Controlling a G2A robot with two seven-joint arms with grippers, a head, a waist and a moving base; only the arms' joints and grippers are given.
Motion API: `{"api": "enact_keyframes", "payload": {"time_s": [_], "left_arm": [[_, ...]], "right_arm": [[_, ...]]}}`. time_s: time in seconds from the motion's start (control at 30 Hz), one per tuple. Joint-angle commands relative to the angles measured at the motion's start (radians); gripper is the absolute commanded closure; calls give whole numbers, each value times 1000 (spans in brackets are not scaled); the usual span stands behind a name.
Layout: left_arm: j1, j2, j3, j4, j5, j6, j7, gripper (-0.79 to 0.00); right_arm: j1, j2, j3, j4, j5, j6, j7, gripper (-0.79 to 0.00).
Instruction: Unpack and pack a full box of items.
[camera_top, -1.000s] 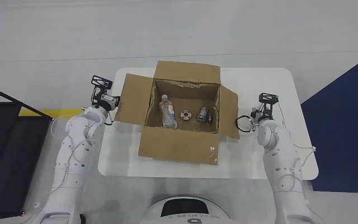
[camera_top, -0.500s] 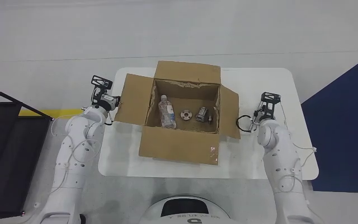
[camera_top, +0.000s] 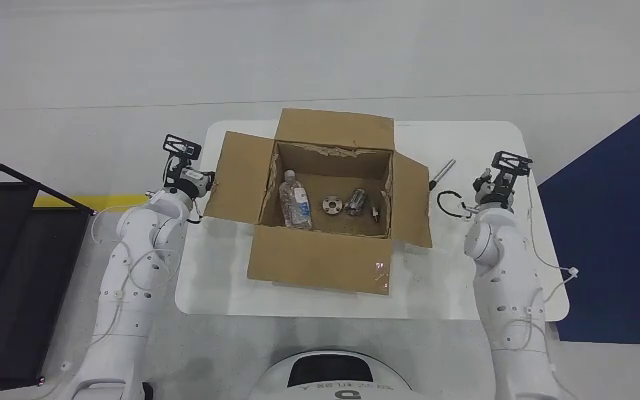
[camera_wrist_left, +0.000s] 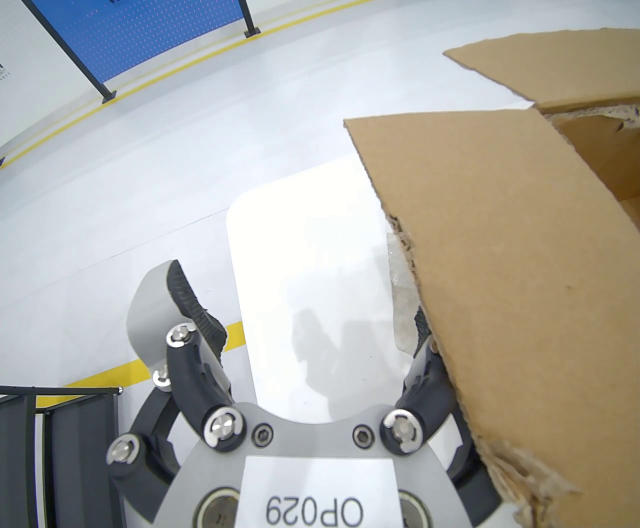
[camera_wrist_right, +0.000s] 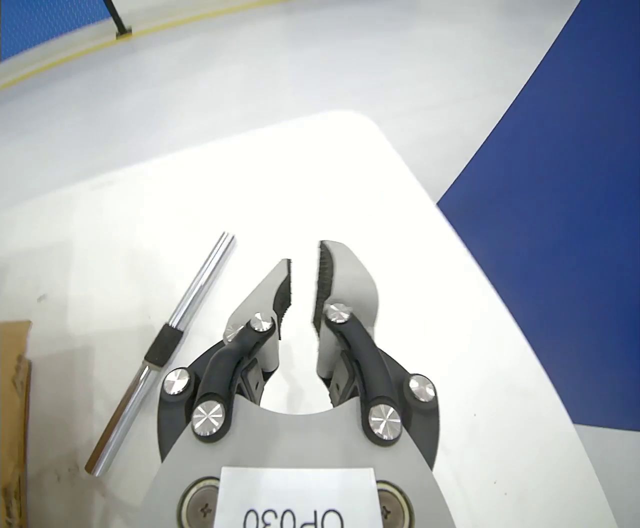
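I draw the right gripper (camera_wrist_right: 302, 280) back from the box (camera_top: 318, 262). A metal rod (camera_wrist_right: 165, 345), not on view a second ago, now lies on the table (camera_top: 480, 290) beside the right flap. The right fingers stand a narrow gap apart, empty. The left gripper (camera_wrist_left: 297, 295) sits wide open at the left flap. I judge unpacking is under way, with a bottle (camera_top: 294, 200) and metal parts (camera_top: 331, 205) still inside.

Right gripper (camera_wrist_right: 306, 260): grey metal fingers (camera_wrist_right: 350, 280) with black ribbed pads, narrow gap between, nothing held. Below it, white round-cornered table (camera_wrist_right: 400, 240). Shiny chrome metal rod with black band (camera_wrist_right: 200, 295) lies flat on table just beside gripper, not touching. Brown cardboard box corner (camera_wrist_right: 12, 400) near rod's end. Dark blue floor patch (camera_wrist_right: 550, 200) beyond table edge.
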Motion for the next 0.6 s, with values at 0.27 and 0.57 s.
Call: {"api": "enact_keyframes", "payload": {"time_s": [0.27, 0.57], "left_arm": [[0, 0, 0, 0, 0, 0, 0, -785], [0, 0, 0, 0, 0, 0, 0, -785]], "right_arm": [[60, 7, -49, 43, -122, -68, 177, -785], [237, -5, -198, 132, -249, -123, 443, -785]]}}
